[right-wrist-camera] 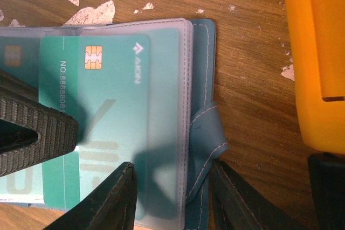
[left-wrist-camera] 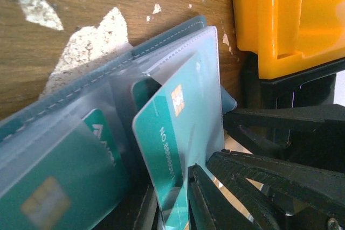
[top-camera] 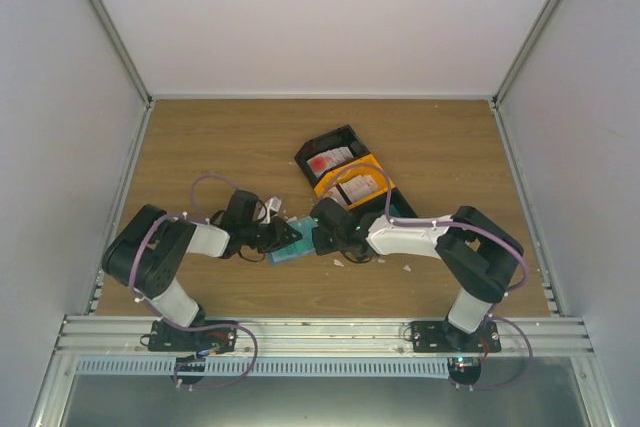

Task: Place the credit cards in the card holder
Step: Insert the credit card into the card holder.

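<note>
The blue-teal card holder [top-camera: 292,246] lies open on the table between both grippers, its clear pockets fanned up [left-wrist-camera: 108,84]. A teal credit card [left-wrist-camera: 175,127] with a gold chip stands partly inside a clear pocket. Its near end sits between the jaws of my left gripper [left-wrist-camera: 170,187]; whether they still pinch it does not show. Another teal card [left-wrist-camera: 54,187] is in a pocket beside it. My right gripper [right-wrist-camera: 172,187] is open, its fingers [right-wrist-camera: 110,197] down on the holder's stitched edge [right-wrist-camera: 202,79], beside the curled tab. More credit cards [top-camera: 322,160] lie in the trays.
A black tray [top-camera: 345,137] and an orange tray [top-camera: 375,169] stand just behind the grippers; the orange tray [right-wrist-camera: 318,57] is close to the holder's right. Torn white scraps [left-wrist-camera: 91,41] are scattered over the wooden table. Metal frame rails run along its sides.
</note>
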Controlling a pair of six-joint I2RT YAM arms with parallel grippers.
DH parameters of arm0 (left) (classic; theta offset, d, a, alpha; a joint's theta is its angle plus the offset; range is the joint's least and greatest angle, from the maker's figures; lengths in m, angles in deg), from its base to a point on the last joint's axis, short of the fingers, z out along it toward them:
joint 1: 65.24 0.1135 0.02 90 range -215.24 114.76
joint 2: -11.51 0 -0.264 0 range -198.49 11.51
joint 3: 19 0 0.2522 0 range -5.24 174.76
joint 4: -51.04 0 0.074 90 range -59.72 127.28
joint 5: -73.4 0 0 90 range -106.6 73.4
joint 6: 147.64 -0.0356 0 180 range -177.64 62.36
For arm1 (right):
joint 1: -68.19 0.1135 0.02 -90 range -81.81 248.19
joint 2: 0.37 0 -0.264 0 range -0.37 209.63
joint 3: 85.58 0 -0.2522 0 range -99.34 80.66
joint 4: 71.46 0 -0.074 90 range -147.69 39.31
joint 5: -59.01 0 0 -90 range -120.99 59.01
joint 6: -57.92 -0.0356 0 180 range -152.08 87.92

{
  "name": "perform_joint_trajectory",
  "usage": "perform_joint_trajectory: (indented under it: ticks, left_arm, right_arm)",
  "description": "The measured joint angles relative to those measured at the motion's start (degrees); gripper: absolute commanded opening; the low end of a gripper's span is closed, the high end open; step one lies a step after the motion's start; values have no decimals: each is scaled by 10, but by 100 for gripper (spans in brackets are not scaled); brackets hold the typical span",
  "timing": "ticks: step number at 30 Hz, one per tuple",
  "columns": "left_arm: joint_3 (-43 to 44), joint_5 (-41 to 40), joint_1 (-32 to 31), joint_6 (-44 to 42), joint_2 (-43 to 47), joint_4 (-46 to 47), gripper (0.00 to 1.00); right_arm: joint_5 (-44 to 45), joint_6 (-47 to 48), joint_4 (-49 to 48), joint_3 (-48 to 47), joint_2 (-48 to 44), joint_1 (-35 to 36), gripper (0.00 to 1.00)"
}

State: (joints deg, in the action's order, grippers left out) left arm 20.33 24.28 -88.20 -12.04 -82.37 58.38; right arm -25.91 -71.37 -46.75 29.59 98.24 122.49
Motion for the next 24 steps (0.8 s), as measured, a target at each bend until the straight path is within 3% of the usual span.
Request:
perform_joint_trajectory:
  ticks: [8, 12, 20, 24]
  left_arm:
    - [4, -36, -14, -31, 50, -68, 40]
    - [3, -48, -17, -38, 79, -99, 44]
    - [-2, -79, -17, -43, 123, -154, 37]
    - [-1, -83, -17, -46, 115, -157, 25]
  right_arm:
    - [2, 0, -3, 9, -8, 0, 40]
    - [2, -1, -3, 10, -8, 0, 40]
    - [2, -1, -3, 10, -8, 0, 40]
    - [2, 0, -3, 10, -8, 0, 40]
